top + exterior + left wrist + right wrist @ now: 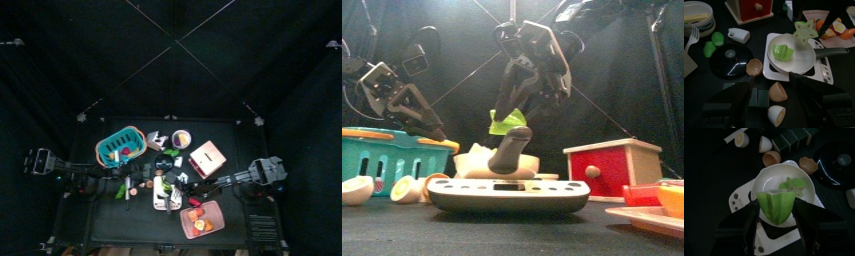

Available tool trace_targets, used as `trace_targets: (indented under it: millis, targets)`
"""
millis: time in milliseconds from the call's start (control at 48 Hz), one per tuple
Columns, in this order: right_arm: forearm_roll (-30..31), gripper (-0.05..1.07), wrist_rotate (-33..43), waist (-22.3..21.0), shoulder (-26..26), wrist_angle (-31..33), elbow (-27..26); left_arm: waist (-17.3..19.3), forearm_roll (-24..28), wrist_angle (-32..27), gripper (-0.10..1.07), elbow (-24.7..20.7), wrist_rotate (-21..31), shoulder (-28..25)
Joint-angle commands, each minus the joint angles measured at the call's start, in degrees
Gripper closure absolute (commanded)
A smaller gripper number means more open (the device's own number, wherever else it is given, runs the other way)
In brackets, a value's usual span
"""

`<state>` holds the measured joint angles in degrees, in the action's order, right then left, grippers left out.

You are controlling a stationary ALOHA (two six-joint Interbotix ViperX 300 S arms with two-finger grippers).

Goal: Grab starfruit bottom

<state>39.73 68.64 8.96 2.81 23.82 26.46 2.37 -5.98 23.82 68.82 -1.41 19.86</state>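
Note:
The green starfruit (777, 208) hangs above the white pan (769, 178), with my right gripper (777, 214) shut on its sides. In the left wrist view its star-shaped end (806, 30) shows over the pan's (801, 60) far rim. The front view has the starfruit (508, 123) in the right gripper's (512, 128) jaws, above the stove. Another green piece (783, 51) lies in the pan. My left gripper (771, 90) is open, low and short of the pan, over eggshell halves (777, 91). In the front view the left gripper (425, 122) hangs at the left.
The pan rests on a white toy stove. Around it are a black lid (731, 62), green pieces (717, 38), a red box (613, 165), a teal basket (389, 160), a pink tray with orange fruit (834, 27), and a bowl (697, 20) beside a fork (692, 37).

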Motion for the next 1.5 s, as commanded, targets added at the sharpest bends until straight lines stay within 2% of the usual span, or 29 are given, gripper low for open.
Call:
trace_targets:
  millis: [0, 250, 521, 667, 812, 917, 1250, 1479]
  targets:
    - [0.26, 0.43, 0.09, -0.26, -4.92, -0.18, 0.79, -0.62, 2.29, 0.18, 0.05, -1.76, -0.09, -0.97]
    - [2.20, 0.43, 0.18, -1.23, -12.48, -0.79, 7.21, -1.58, 9.84, 0.26, 0.05, -8.61, -0.09, -5.27]
    - [1.76, 0.43, 0.26, -4.57, -17.75, -4.75, 14.33, -2.20, 10.37, 0.09, 0.04, -14.85, 0.00, -11.87]
    - [1.41, 0.43, 0.62, -6.06, -18.46, -7.21, 16.35, -2.72, 10.02, -2.72, 0.00, -17.58, 0.00, -14.94]
    - [1.49, 0.43, 0.79, -6.50, -18.54, -8.44, 17.40, -3.60, 9.67, -12.83, -0.01, -21.36, 0.09, -16.52]
    - [1.41, 0.43, 0.79, -6.50, -18.54, -8.44, 17.75, -3.60, 9.67, -16.52, -0.01, -22.94, 0.09, -17.75]
    - [1.32, 0.43, 0.79, -6.50, -18.28, -8.53, 18.19, -3.34, 11.16, -15.82, -0.01, -25.31, 0.00, -21.80]
    - [1.32, 0.43, 0.79, -6.50, -17.75, -8.44, 18.19, -3.16, 12.57, -16.08, -0.01, -25.75, 0.00, -22.32]
